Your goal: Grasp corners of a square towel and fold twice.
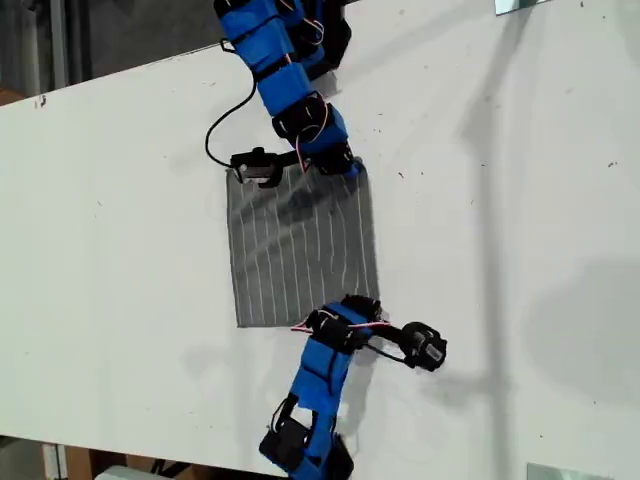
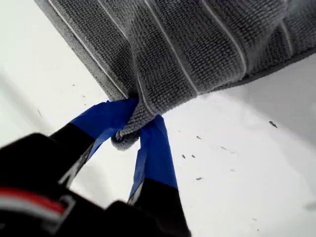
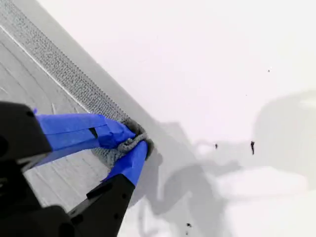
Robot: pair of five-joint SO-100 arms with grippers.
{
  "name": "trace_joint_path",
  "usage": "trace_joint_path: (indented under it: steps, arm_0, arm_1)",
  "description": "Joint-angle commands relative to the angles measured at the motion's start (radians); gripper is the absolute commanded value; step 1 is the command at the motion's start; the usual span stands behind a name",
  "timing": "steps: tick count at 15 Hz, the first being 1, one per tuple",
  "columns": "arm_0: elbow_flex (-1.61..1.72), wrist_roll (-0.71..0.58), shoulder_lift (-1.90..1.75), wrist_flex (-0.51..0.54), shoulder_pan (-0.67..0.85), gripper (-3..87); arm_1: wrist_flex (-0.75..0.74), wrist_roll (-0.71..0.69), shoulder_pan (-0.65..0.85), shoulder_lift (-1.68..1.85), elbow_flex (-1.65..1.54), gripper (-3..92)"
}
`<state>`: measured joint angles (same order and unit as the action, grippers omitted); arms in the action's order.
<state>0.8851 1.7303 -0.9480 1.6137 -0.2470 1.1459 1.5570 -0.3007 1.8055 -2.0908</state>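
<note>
My first gripper (image 2: 129, 129) and my second gripper (image 3: 132, 141) each clamp a corner of the towel (image 1: 300, 245) spread mid-table (image 1: 520, 200), apparently readying the first fold, which calls for carrying both across together.

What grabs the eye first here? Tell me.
The grey striped towel lies spread on the white table in the exterior view, with blue arms at both its corners on that view's right. My first end effector and my second end effector each pinch one corner.

one towel (image 1: 300, 250), two arms (image 1: 322, 375).
</note>
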Motion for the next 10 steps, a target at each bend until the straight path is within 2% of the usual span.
trace_joint_path:
  steps: [1,3,7,8,10]
  arm_0:
    - [-0.054,-0.218,-0.253,0.043,0.095,0.0]
    - [-0.046,-0.364,-0.405,0.067,0.204,0.0]
    - [0.146,-0.486,-0.604,0.081,0.520,0.0]
    - [0.176,-0.491,-0.597,0.080,0.595,0.0]
    - [0.164,-0.509,-0.495,0.077,0.701,0.0]
  arm_1:
    - [0.112,-0.029,0.048,0.084,0.156,0.0]
    - [0.183,-0.089,0.138,0.161,0.229,0.0]
    - [0.196,-0.293,0.479,0.272,0.225,0.0]
    - [0.184,-0.344,0.577,0.272,0.221,0.0]
    - [0.046,-0.463,0.742,0.275,0.161,0.0]
